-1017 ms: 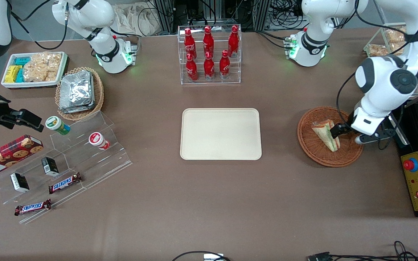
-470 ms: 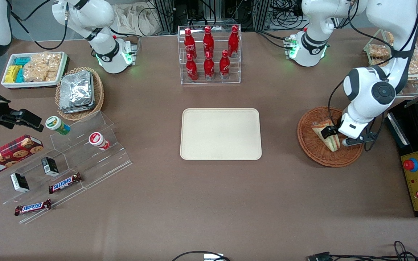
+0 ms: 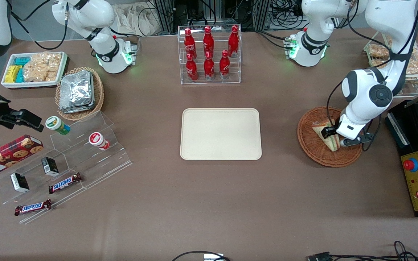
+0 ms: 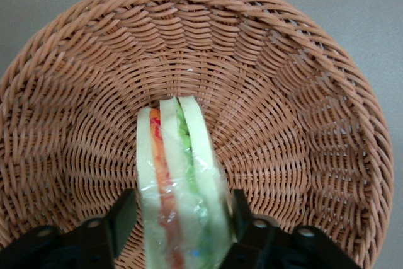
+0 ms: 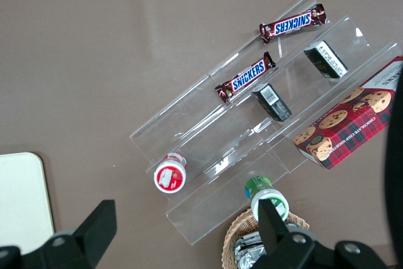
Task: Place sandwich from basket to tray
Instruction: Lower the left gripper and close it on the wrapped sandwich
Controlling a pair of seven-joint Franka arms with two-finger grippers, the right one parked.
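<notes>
the brown table (image 3: 201, 203) carries the tray (image 3: 220, 134), basket (image 3: 312, 148), bottle rack (image 3: 209, 54) and clear stepped stand (image 3: 85, 156).

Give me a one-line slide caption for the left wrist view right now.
Claw straddling the wrapped sandwich standing on edge inside the reddish-brown wicker basket, one finger on each bread face.

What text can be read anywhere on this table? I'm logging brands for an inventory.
"SNICKERS": on both chocolate bars on the clear stepped stand.
"WALKERS": on the red cookie box; its smaller print is unreadable.
Red bottles: white script too small to read.
The gripper, around the sandwich in the basket, shows no text.
</notes>
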